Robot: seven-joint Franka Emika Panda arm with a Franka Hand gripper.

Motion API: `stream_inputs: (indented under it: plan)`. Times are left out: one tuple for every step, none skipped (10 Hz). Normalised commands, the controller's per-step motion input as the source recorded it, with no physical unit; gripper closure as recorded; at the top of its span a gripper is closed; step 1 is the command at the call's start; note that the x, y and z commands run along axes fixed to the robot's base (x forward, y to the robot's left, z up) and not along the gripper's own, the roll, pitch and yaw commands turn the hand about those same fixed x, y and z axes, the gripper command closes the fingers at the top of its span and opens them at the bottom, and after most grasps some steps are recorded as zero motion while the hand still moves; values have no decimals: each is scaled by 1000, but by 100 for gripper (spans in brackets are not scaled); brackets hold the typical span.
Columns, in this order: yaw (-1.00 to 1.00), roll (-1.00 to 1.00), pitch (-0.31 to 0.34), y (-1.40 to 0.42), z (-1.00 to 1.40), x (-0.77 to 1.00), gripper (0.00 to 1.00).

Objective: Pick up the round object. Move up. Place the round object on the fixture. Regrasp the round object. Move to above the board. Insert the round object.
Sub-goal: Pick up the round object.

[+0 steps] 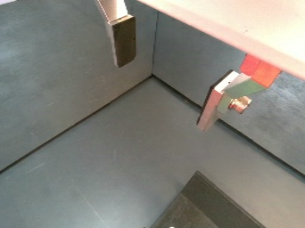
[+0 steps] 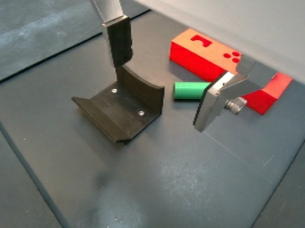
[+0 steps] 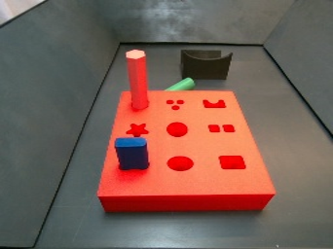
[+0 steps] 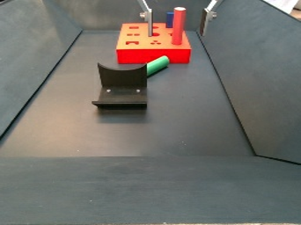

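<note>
Green round object (image 2: 190, 90) lies on the floor between the fixture (image 2: 123, 108) and the board (image 2: 209, 55), my gripper (image 2: 163, 77) hangs spread and empty above it, and I fear a crooked descent could roll it away.

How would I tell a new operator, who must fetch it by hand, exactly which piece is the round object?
Find the big red board, then the dark fixture in front of it. The round object lies on the floor between them, a green cylinder on its side. The red peg and blue block stand on the board; the open gripper hangs above the cylinder.
</note>
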Motion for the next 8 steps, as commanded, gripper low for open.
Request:
stream_inputs:
  plan:
    - [-629, -20, -104, -374, -263, 174, 0]
    - [-917, -57, -110, -191, -200, 0, 0]
    - [-980, -66, -76, -89, -234, 0, 0]
    - [-1000, -53, -90, -23, -423, 0, 0]
    - [-974, -66, -136, -26, -589, -31, 0]
    - [-900, -80, -131, -43, -577, 0, 0]
    - [-646, -60, -139, -237, -623, 80, 0]
    - [-526, -46, -121, -306, -669, 189, 0]
